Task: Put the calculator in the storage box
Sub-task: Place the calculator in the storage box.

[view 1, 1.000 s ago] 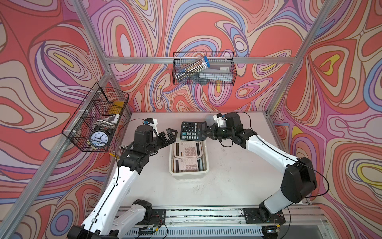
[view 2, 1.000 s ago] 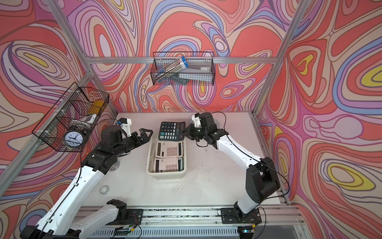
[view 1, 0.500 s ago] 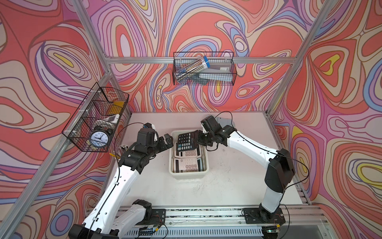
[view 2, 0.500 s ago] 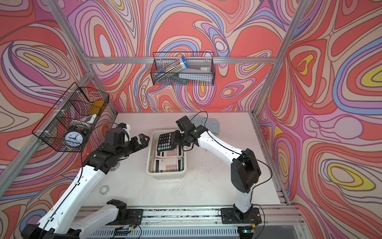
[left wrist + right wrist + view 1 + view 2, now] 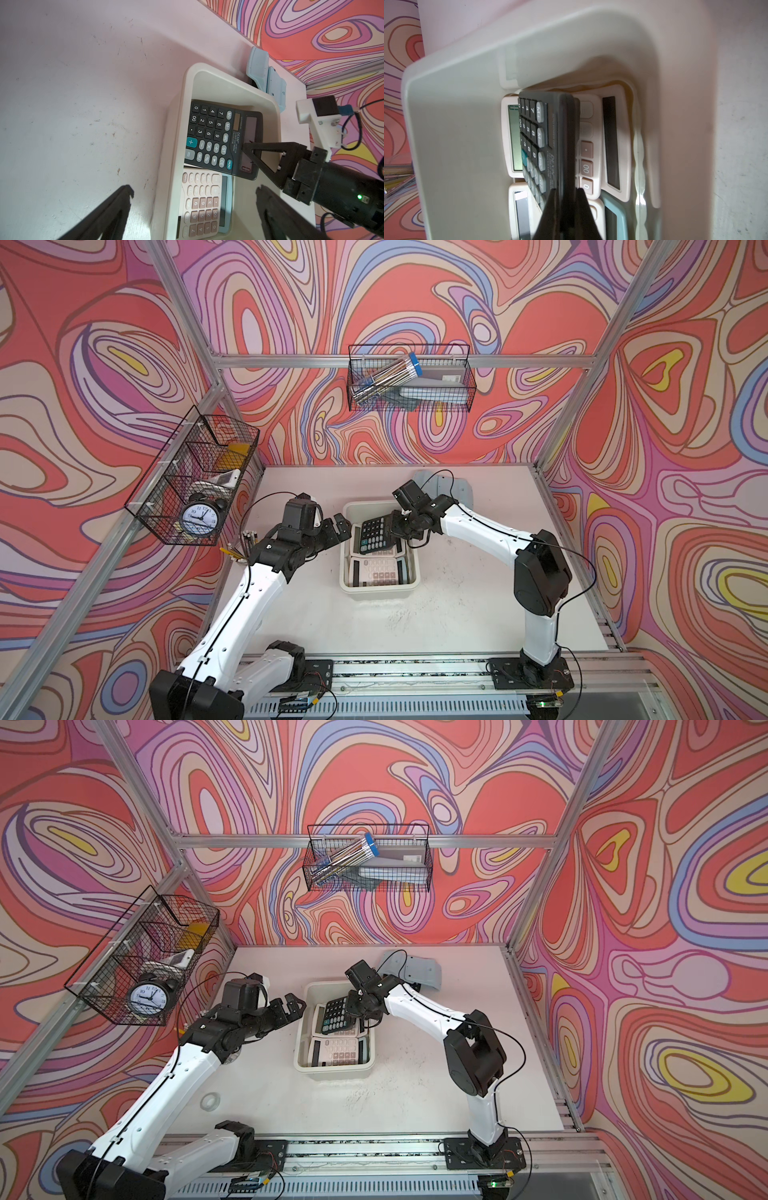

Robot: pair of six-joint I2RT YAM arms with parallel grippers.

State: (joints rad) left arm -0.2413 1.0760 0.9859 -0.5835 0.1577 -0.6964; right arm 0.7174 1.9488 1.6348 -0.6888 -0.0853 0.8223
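The black calculator [image 5: 376,535] [image 5: 338,1014] hangs tilted in the far half of the cream-white storage box [image 5: 380,592] [image 5: 332,1072]. My right gripper [image 5: 395,524] [image 5: 355,1006] is shut on its display end. In the right wrist view the calculator [image 5: 542,135] shows nearly edge-on between the jaws of my right gripper [image 5: 566,193], inside the storage box [image 5: 467,124]. My left gripper [image 5: 338,526] [image 5: 291,1006] stands open beside the box's left rim, holding nothing. The left wrist view shows my left gripper [image 5: 194,190] wide open, with the calculator [image 5: 216,137] and the storage box [image 5: 176,135] beyond it.
Pale calculators [image 5: 378,572] [image 5: 201,205] [image 5: 591,145] lie in the box under the black one. A grey-blue object [image 5: 444,485] lies behind the box. Pencils [image 5: 245,543] and a tape ring [image 5: 210,1100] are at the left. Wire baskets [image 5: 409,381] [image 5: 195,485] hang on the walls.
My right gripper carried the black calculator from behind the box forward and down into it. My left gripper drew in closer to the box's left side, still open.
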